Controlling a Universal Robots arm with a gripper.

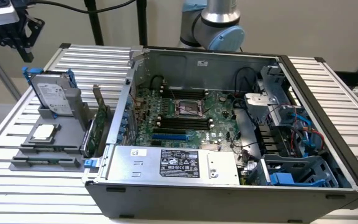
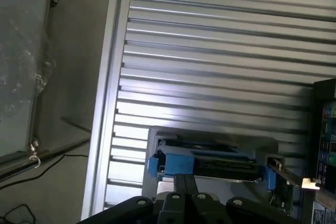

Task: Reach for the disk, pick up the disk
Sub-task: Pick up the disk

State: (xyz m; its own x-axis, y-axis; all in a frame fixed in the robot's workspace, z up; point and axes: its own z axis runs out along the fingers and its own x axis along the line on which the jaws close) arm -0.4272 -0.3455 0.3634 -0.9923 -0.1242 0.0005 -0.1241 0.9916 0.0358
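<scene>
The disk (image 1: 50, 94) is a silver-grey hard drive with a white label in a bright blue carrier. It stands on edge in a grey holder (image 1: 73, 114) on the slatted table, at the exterior view's left. My gripper (image 1: 26, 55) hangs well above the disk and slightly further left, touching nothing. In the wrist view the disk (image 2: 207, 160) appears edge-on below me, with blue tabs at both ends. My gripper (image 2: 185, 179) has its two black fingers pressed together, shut and holding nothing.
An open computer case (image 1: 229, 198) fills the middle and the exterior view's right, with a silver box with a black label (image 1: 173, 163) inside. A small square chip (image 1: 44, 132) lies on the grey holder, and a green card (image 1: 95, 123) stands beside the case. The slatted table edge (image 2: 105, 103) borders floor and cables.
</scene>
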